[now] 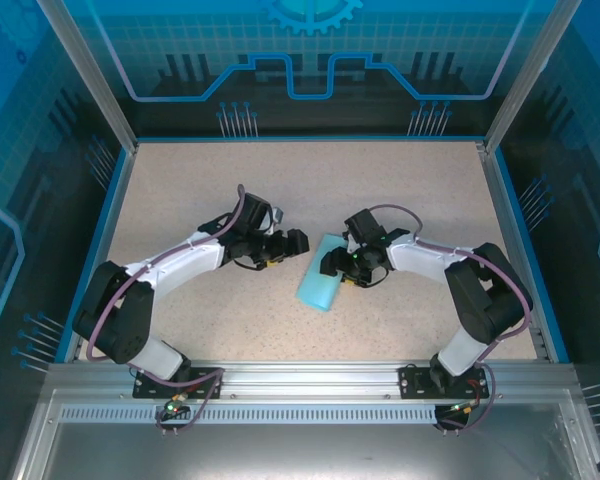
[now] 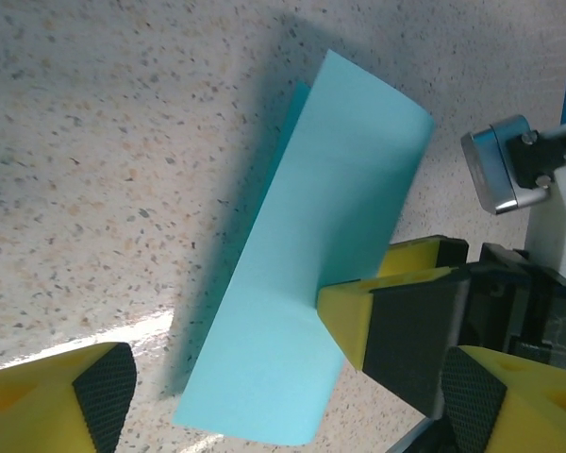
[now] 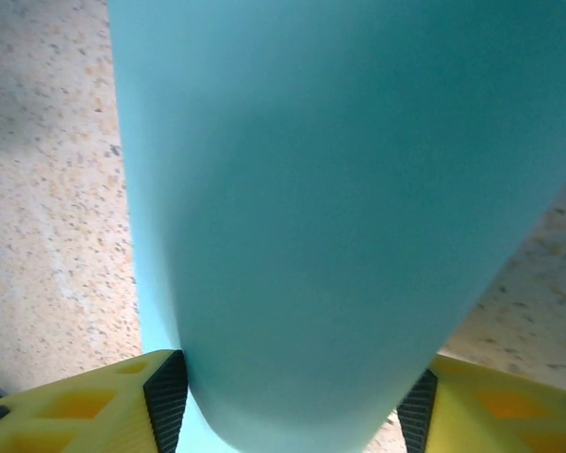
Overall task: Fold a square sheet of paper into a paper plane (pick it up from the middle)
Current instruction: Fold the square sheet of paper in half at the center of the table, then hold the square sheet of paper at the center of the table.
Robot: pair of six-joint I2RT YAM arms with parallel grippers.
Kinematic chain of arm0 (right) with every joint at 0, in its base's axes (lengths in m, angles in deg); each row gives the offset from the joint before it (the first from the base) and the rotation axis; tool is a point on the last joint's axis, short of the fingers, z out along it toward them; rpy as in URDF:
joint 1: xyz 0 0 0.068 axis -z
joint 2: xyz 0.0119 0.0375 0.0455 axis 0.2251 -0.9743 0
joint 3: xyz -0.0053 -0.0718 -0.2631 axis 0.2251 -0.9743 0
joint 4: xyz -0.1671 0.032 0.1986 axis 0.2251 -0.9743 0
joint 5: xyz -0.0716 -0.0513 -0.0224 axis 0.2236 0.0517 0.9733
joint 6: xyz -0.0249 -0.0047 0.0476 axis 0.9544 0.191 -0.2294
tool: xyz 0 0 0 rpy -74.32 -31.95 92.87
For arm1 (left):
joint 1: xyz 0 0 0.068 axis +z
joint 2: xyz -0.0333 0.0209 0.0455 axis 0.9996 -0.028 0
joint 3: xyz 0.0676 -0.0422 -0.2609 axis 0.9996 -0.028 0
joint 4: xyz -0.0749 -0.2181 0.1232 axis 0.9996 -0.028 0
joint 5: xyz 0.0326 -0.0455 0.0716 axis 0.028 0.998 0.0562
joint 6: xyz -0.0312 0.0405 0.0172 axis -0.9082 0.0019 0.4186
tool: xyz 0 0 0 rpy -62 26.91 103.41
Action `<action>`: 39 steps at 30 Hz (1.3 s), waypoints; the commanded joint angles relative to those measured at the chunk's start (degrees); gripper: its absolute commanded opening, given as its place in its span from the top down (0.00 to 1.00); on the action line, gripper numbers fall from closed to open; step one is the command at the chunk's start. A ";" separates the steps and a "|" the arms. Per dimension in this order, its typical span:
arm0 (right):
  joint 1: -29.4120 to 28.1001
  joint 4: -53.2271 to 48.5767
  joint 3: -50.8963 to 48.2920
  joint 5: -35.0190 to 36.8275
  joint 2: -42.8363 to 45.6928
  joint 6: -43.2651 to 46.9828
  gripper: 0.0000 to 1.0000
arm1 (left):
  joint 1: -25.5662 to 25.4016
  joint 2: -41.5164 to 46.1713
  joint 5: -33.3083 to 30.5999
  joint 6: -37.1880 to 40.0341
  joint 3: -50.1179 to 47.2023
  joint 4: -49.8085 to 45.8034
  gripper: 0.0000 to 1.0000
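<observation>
The square sheet of paper [image 1: 318,282] is light blue and bent over into a soft loop, not creased flat. It hangs tilted just above the table between the two arms. My right gripper [image 1: 332,265] is part open around it, and in the right wrist view the curled sheet [image 3: 340,189] bulges between the two pads of that gripper [image 3: 291,401]. In the left wrist view the sheet [image 2: 330,217] casts a shadow on the table, and a yellow finger [image 2: 358,316] of the right gripper presses its edge. My left gripper [image 2: 288,377] stands open just left of the sheet [image 1: 298,240], not touching it.
The speckled beige table [image 1: 230,190] has a blue rim and see-through walls on three sides. A metal rail [image 1: 310,375] with the arm bases runs along the near edge. The right wrist's silver camera housing [image 2: 500,170] sits close behind the sheet.
</observation>
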 commanded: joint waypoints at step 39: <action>4.92 5.51 -8.04 -6.22 4.79 0.59 0.42 | -8.59 -22.96 6.88 -2.15 9.91 3.50 0.91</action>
